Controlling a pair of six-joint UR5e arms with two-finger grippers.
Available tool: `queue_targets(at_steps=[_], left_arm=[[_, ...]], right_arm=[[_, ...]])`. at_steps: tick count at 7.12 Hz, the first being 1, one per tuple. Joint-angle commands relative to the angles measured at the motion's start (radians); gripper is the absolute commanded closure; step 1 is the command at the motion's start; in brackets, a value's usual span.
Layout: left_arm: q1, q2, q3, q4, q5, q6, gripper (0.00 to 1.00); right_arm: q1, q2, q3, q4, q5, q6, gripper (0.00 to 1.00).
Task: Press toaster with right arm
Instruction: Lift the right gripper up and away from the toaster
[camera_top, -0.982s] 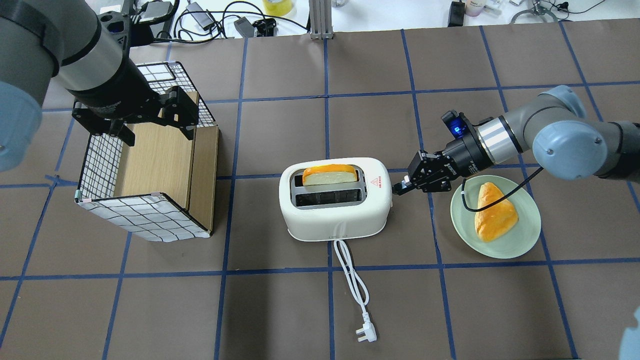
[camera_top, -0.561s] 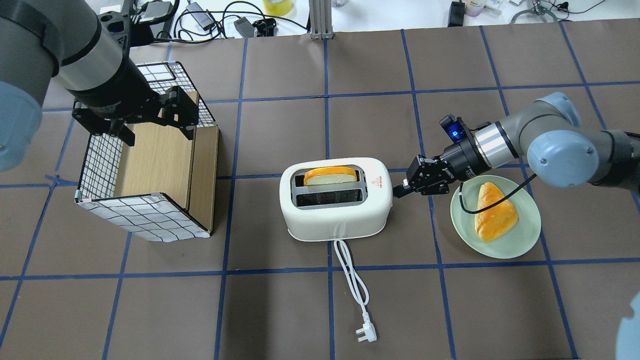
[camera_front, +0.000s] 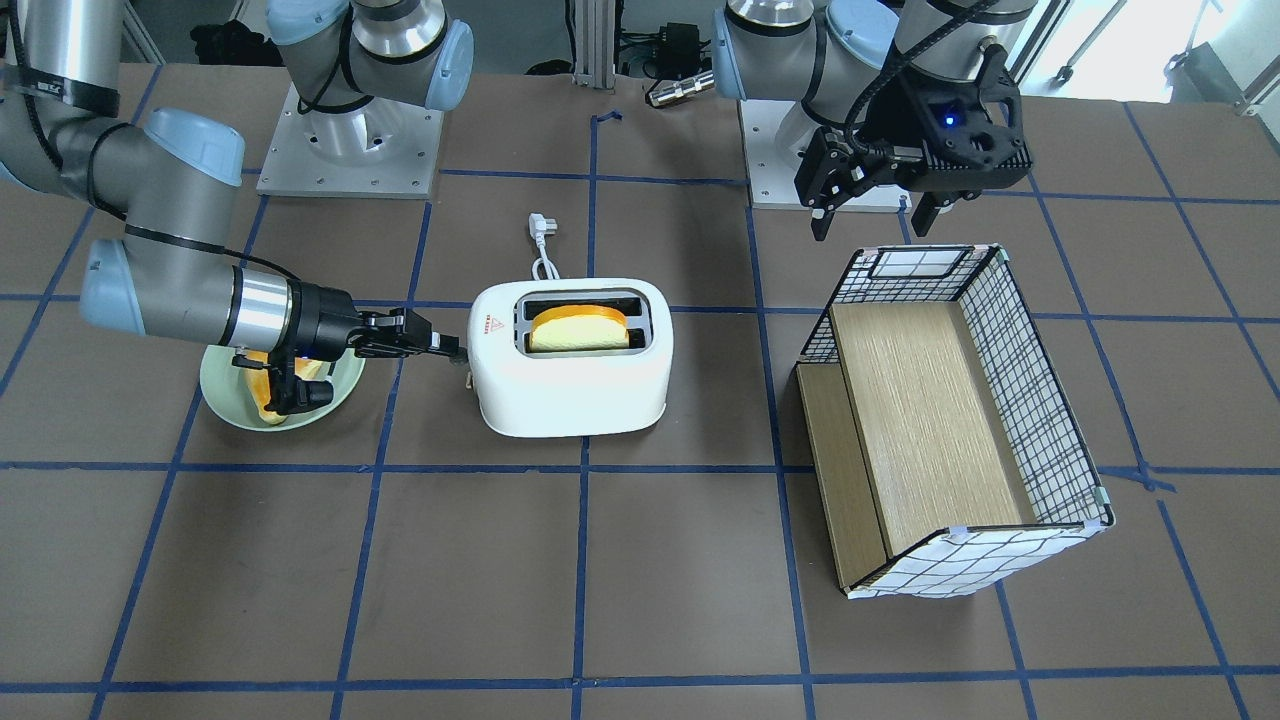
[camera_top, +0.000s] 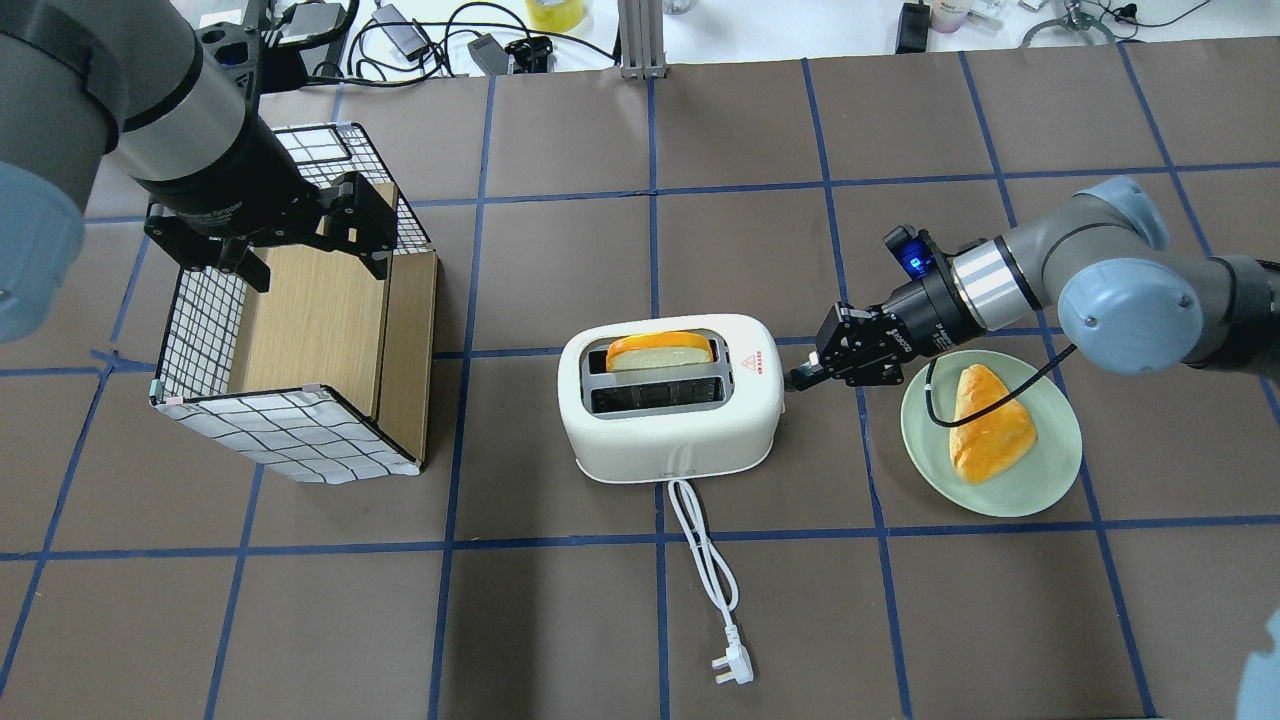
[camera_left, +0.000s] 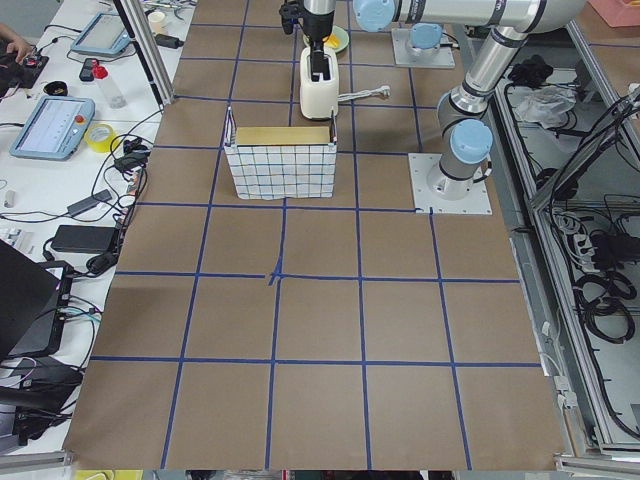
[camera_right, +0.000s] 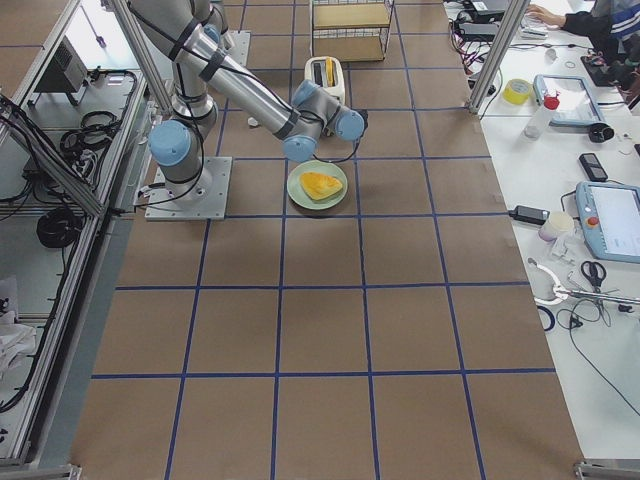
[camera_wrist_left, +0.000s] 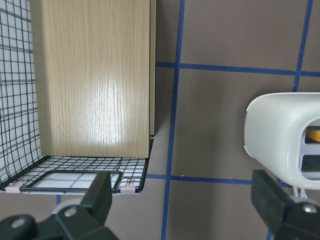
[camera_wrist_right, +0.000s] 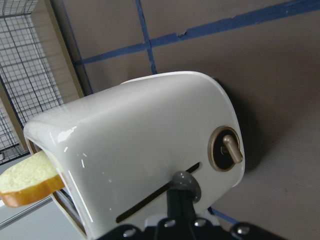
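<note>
The white toaster (camera_top: 670, 425) stands mid-table with a bread slice (camera_top: 660, 352) upright in its far slot. It also shows in the front view (camera_front: 570, 385) and the right wrist view (camera_wrist_right: 145, 145). My right gripper (camera_top: 793, 378) is shut, and its fingertips (camera_wrist_right: 180, 212) touch the grey lever knob (camera_wrist_right: 186, 181) on the toaster's end. The knob sits toward the right end of its slot in the wrist view, beside a round dial (camera_wrist_right: 227, 149). My left gripper (camera_top: 300, 245) is open and empty above the grid-patterned basket (camera_top: 290, 432).
A green plate (camera_top: 1040, 485) with a bread piece (camera_top: 990, 425) lies under my right wrist. The toaster's white cord (camera_top: 705, 560) and plug (camera_top: 730, 670) trail toward the near edge. The basket (camera_front: 1040, 400) lies on its side left of the toaster.
My right arm's wrist and elbow have shifted slightly, while the shut fingertips stay at the toaster's end lever. The left arm has not moved.
</note>
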Motion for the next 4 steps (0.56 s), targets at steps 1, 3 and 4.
queue_targets(at_steps=[1, 3, 4], left_arm=[[0.000, 0.000, 0.000, 0.000, 0.000, 0.000, 0.00], [0.000, 0.000, 0.000, 0.000, 0.000, 0.000, 0.00], [0.000, 0.000, 0.000, 0.000, 0.000, 0.000, 0.00]], right_arm=[[0.007, -0.091, -0.080, 0.018, -0.097, 0.194, 1.00], [0.025, -0.120, -0.245, 0.122, -0.195, 0.276, 1.00], [0.039, -0.128, -0.371, 0.194, -0.309, 0.298, 0.93]])
